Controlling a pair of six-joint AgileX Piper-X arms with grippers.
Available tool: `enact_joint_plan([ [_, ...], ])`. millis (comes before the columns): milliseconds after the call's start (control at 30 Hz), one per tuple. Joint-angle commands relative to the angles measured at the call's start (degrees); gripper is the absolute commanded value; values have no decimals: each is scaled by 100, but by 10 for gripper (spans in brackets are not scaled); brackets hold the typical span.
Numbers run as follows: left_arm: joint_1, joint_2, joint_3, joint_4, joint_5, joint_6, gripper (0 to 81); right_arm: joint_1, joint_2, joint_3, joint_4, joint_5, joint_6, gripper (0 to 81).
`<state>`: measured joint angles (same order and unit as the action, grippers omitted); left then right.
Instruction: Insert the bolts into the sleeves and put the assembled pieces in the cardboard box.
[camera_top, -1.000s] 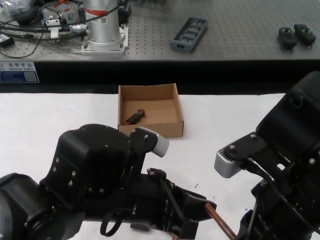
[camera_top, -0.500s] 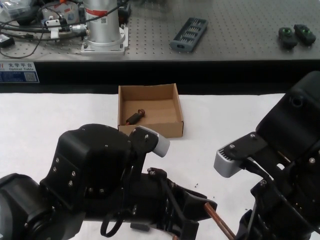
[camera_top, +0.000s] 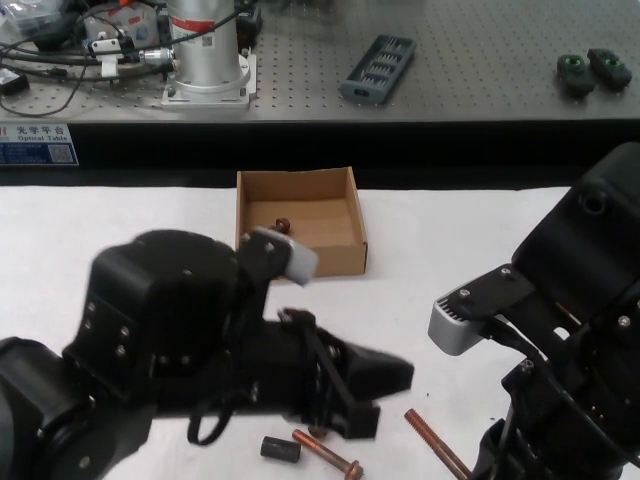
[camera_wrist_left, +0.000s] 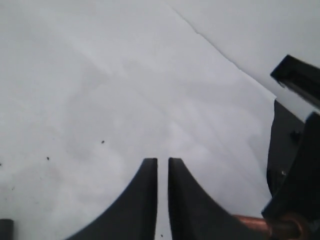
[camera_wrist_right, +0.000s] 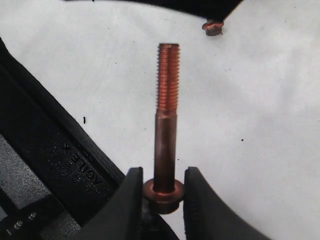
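While one bolt is clamped, another lies loose beside a sleeve

Where the high view looks down over the bench, a white sheet (camera_top: 120, 230) covers the near part of it. Taking this sheet as a clock face, the left arm (camera_top: 160, 320) bulks from 8 o'clock toward the centre, and the right arm (camera_top: 590, 270) stands at 4 o'clock. The left gripper (camera_wrist_left: 162, 162) has its two dark fingers drawn together, with only a thin slit between them and nothing in that slit. It hangs over bare sheet. The right gripper (camera_wrist_right: 162, 184) is clamped on the flanged head of the held bolt (camera_wrist_right: 166, 115), a copper-coloured one. Its smooth shank and threaded end stick straight out beyond the fingertips, over the sheet.

At 12 o'clock sits the cardboard box (camera_top: 340, 258), open-topped and well apart from both grippers. Inside it, near its 7 o'clock corner, lies an assembled piece (camera_top: 281, 222), mostly hidden behind the left arm's wrist housing.

At 6 o'clock a loose bolt (camera_top: 327, 453), also copper-coloured, lies flat on the sheet near the left arm. Just beside it, at its 9 o'clock, lies a short dark sleeve (camera_top: 281, 449). Whether the two touch, I cannot tell.
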<state>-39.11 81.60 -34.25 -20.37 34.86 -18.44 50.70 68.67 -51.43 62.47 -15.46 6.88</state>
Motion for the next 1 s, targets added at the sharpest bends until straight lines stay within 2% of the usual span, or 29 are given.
enact_joint_plan([
  [0, 103, 0, -28, -332, 160, -193, 64, 14, -84, -78, 23, -50, -50, 106],
  [300, 113, 0, -37, -476, 607, -601, 150, 14, -84, -78, -1, -50, -117, 106],
  [633, 113, 0, -37, -458, 1480, -711, 150, 14, -84, -78, -1, 50, -157, 106],
  [767, 113, 0, -37, -120, 1736, -529, 150, 14, -84, -78, -1, 50, -157, 106],
  [967, 113, 0, -37, 875, 1714, 265, 150, 14, -84, -78, -32, 67, -173, 106],
])
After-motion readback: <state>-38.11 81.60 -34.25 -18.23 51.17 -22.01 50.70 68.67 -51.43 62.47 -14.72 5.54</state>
